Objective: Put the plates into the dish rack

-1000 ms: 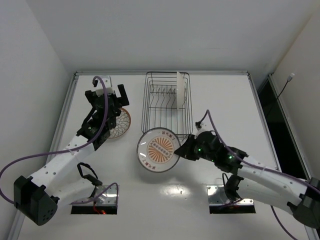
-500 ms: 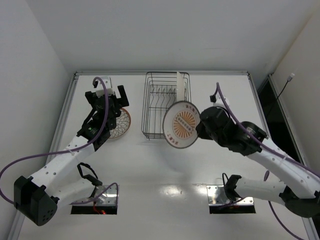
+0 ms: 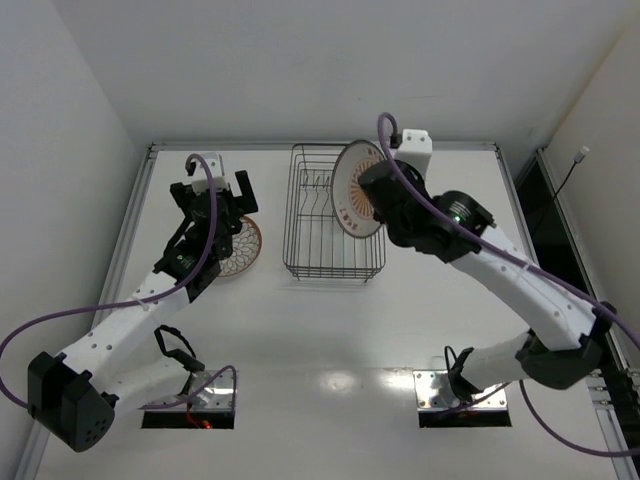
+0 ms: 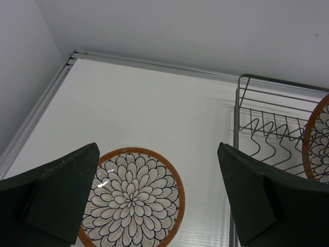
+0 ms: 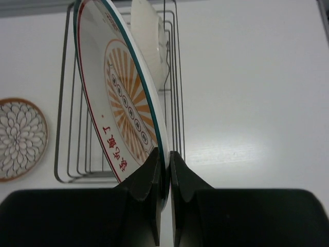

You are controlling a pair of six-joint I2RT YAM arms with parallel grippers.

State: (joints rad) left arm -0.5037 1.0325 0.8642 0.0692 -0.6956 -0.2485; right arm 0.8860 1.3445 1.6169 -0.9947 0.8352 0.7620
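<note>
Two right fingers (image 5: 146, 180) pinch the rim of the glossy sunburst plate (image 5: 126, 103), held on edge over the black wire rack (image 3: 286, 215) at upper centre. The left fingers (image 4: 56, 190) gape wide, empty, above a round petal-patterned plate (image 4: 131, 200) lying flat on the white counter (image 3: 330, 330).

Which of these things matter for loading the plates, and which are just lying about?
Job: sunburst plate, held by the right gripper over the dish rack; petal plate on the table; plate standing in the rack.
Just there: purple cables; metal base brackets.
</note>
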